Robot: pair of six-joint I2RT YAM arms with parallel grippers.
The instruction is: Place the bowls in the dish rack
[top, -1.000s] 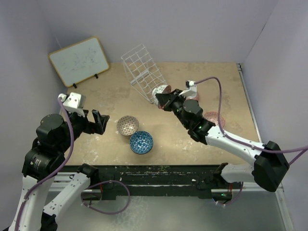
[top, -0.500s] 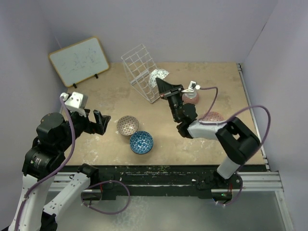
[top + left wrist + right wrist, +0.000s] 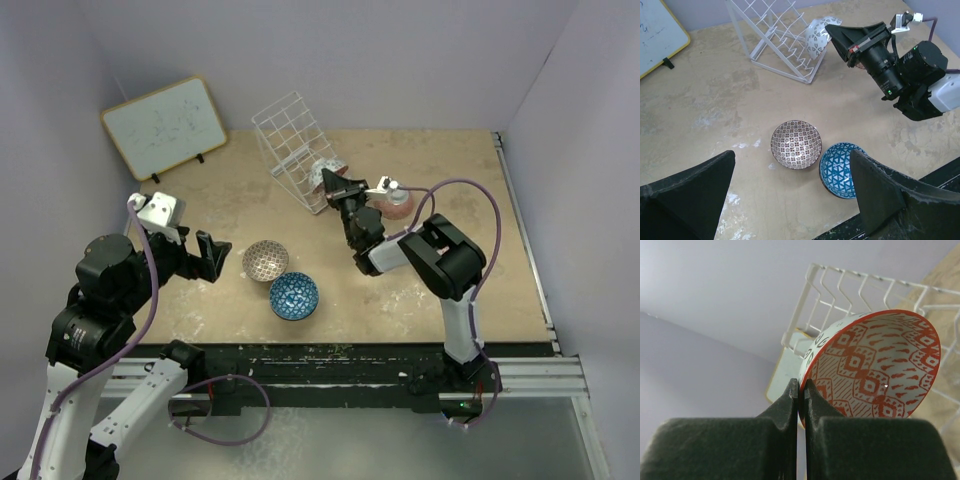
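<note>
The right gripper (image 3: 801, 388) is pressed together on the rim of the red-patterned bowl (image 3: 875, 367), pinching it edge-on. Over the last second the right arm has folded in towards the middle of the bench (image 3: 450, 150), and the bowl, after rising against the dish rack (image 3: 292, 138), has come back down to the rack's lower right corner. The left wrist view shows the bowl tilted on its side, right against the white wires. Whether it is seated between them or only touching them cannot be told, so this first load looks close to done but is not yet released. The left gripper (image 3: 208, 254) hangs spread wide and empty over the left side of the bench, as it was a second ago. The brown-patterned bowl (image 3: 265, 260) and the blue bowl (image 3: 294, 295) lie just beside each other in front of it, unmoved and still to be loaded. An upturned pink bowl (image 3: 397, 203) lies near the right arm.
</note>
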